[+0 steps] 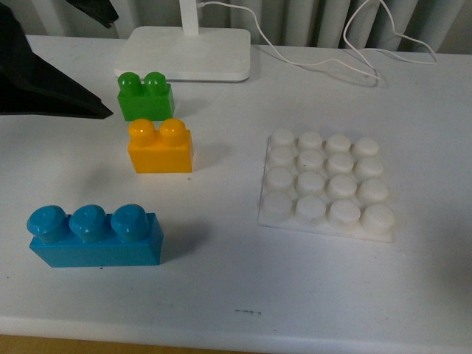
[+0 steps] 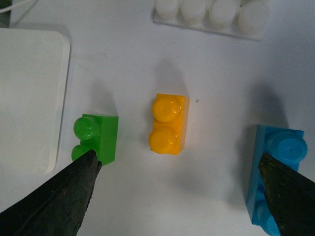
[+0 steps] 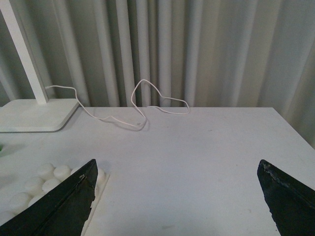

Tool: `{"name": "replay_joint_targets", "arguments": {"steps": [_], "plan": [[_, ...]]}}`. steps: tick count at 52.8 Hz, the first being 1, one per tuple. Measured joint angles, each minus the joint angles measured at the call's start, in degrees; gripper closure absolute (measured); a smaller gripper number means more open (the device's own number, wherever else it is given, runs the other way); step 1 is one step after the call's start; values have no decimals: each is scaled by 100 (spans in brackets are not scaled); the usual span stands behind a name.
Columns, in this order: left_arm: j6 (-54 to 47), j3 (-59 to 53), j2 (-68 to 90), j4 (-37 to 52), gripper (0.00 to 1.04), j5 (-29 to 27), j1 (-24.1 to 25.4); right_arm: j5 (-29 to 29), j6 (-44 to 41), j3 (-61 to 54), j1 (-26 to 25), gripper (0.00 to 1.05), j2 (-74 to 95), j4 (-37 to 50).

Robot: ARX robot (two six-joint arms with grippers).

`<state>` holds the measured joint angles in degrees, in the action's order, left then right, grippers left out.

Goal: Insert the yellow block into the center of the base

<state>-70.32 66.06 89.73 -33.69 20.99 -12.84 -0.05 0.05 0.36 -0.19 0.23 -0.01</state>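
The yellow block point(image 1: 160, 147) stands on the white table, left of the white studded base point(image 1: 324, 184), a clear gap between them. In the left wrist view the yellow block point(image 2: 168, 123) lies ahead of my open left gripper point(image 2: 179, 169), between the lines of its two fingers, untouched. The base's edge point(image 2: 211, 12) shows beyond it. My left arm point(image 1: 44, 81) shows dark at the far left of the front view. My right gripper point(image 3: 177, 184) is open and empty above the table, the base point(image 3: 39, 184) by one of its fingers.
A green two-stud brick point(image 1: 145, 96) stands just behind the yellow block. A blue three-stud brick point(image 1: 96, 234) lies nearer the front edge. A white lamp foot point(image 1: 184, 53) and its cable point(image 1: 332, 51) are at the back, curtains behind.
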Motion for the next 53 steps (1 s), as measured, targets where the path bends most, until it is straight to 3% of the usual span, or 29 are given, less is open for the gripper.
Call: {"name": "replay_joint_targets", "arguments": {"steps": [20, 53], "plan": [[101, 83, 981, 820, 6, -42, -55, 0, 0, 0, 0, 9, 0, 0], [184, 544, 2020, 1049, 6, -44, -199, 0, 0, 0, 0, 9, 0, 0]]}}
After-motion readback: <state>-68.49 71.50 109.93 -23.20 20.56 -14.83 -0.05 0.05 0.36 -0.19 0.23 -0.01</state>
